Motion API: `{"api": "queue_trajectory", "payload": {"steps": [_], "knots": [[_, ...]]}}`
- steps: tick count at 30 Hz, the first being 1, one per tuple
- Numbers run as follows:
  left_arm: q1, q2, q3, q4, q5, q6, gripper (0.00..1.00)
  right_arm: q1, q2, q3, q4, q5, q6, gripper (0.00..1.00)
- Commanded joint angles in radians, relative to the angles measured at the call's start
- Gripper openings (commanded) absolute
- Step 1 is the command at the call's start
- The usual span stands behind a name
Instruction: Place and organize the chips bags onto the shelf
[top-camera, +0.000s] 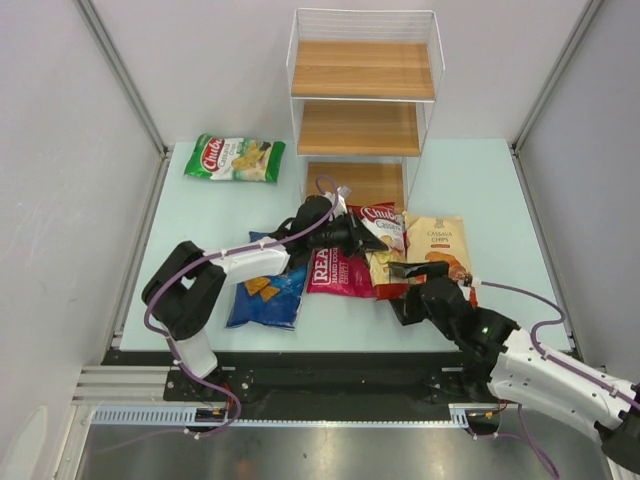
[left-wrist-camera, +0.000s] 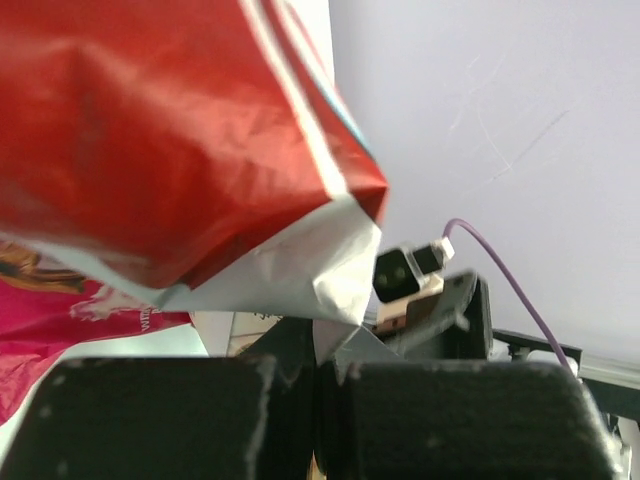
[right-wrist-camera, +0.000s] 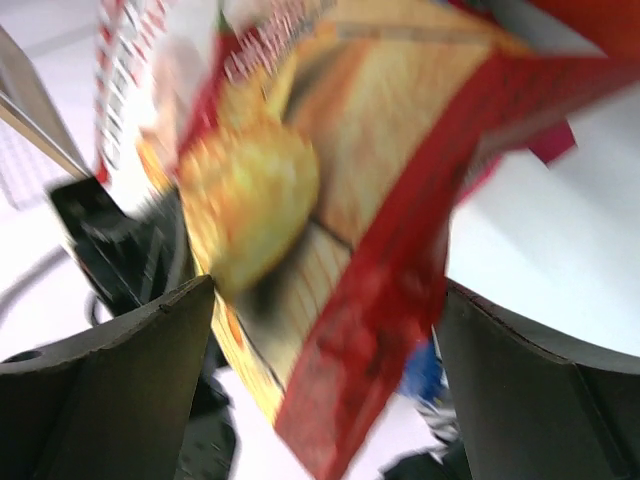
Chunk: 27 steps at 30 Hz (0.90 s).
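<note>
Left gripper: I see its black fingers closed on the silver seam of the glossy red Chuba cassava bag, pinching one corner.
Right gripper: jaws spread wide with the red bag's chip-printed face between them. The wrist view is blurred, so I cannot tell whether either finger touches it.
Red bag, position: in the top view it runs from the left gripper toward the right gripper. It sits between the pink bag and the orange-and-cream bag and overlaps both. I cannot tell whether its far end is off the table.
Pink Real bag: flat on the table, just left of the red one.
Blue Doritos bag: flat, touching the pink bag's left side, partly under the left forearm.
Orange-and-cream cassava chips bag: flat, right of the red bag.
Green Chuba bag: alone at the table's far left, well apart from the others.
White wire-framed shelf with three stepped wooden boards: at the far edge, its lowest board just beyond the left gripper.
Pale blue-green table: carries the bags and the shelf.
</note>
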Motion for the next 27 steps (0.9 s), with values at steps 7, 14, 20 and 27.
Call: {"api": "queue_trajectory", "payload": {"steps": [7,14,20,27], "knots": [[0.003,-0.065,-0.014,0.186,0.066,-0.068,0.0,-0.13,0.122,-0.031,0.247,-0.059,0.367,0.93],[0.011,-0.091,-0.046,0.165,0.068,-0.054,0.0,-0.174,0.155,-0.013,0.305,-0.071,0.3,0.74],[0.022,-0.105,-0.089,0.166,0.086,-0.067,0.0,-0.263,0.098,0.012,0.244,-0.094,0.168,0.6],[0.026,-0.103,-0.098,0.16,0.134,-0.08,0.0,-0.332,0.095,0.012,0.279,-0.157,0.061,0.1]]}}
